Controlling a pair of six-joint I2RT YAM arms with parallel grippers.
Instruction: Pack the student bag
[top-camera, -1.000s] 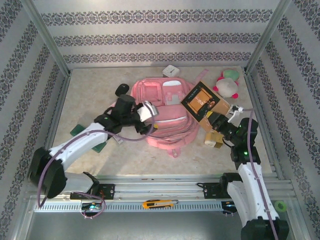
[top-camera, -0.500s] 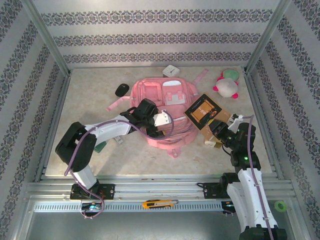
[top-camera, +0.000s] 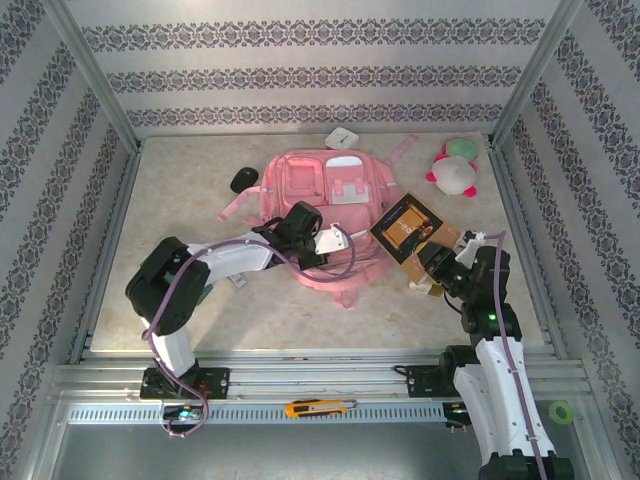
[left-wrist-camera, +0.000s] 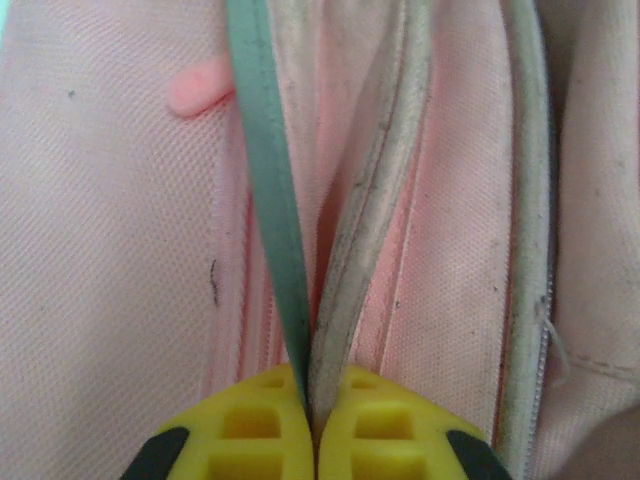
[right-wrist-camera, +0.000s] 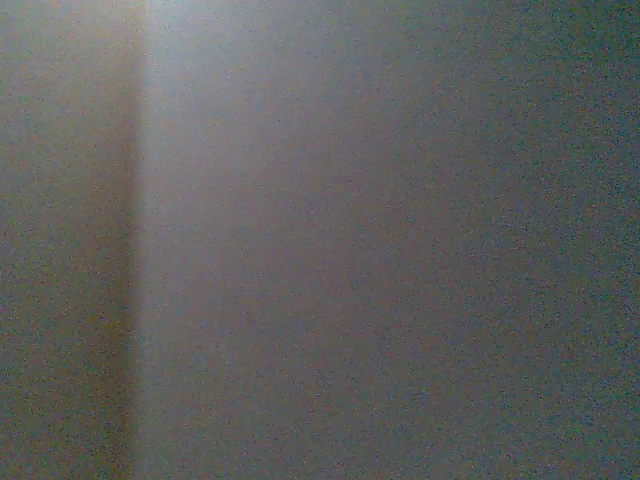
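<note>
I'm seeing one bag, pink, lying flat mid-table with its pockets facing up. One arm is working it, from the left side.

Left gripper is reaching across the bag's near left part. On the left wrist cam, the left gripper is showing two yellow fingertips pressed together. They're pinching one pale piping edge of the bag plus one teal strip. One pink zip pull is sitting up left of that.

Right gripper is sitting at the near corner of one dark book. The book is being held up beside the bag's right side. The right wrist cam is giving me a grey blur. Still, the right gripper is clamping the book.

Other items I'm counting:
- One plush, far right, well apart from the bag.
- One white box, just beyond the bag's far edge.
- One black lump, near the bag's left corner.
- One knife, lying on the front rail.
- One green roll, off to the near right.
</note>
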